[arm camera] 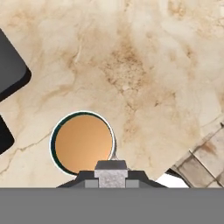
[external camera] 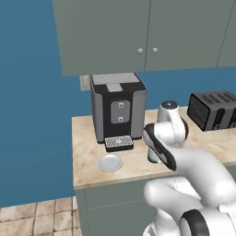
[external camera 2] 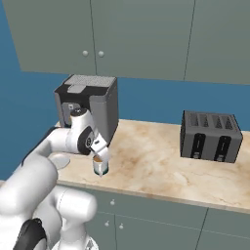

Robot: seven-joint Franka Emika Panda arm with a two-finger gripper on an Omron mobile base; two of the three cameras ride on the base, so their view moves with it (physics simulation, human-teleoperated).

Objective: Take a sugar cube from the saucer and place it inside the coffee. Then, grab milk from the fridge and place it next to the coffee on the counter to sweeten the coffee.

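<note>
The gripper (external camera 2: 101,155) is poised directly above the mug (arm camera: 82,142), apparently for dropping sugar; the saucer (external camera: 110,162) lies bare at nine o'clock. The jaws' state cannot be told.

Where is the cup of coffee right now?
The coffee stands on the counter near its front edge, directly under the robot's hand, just right of the saucer and in front of the coffee machine.
</note>
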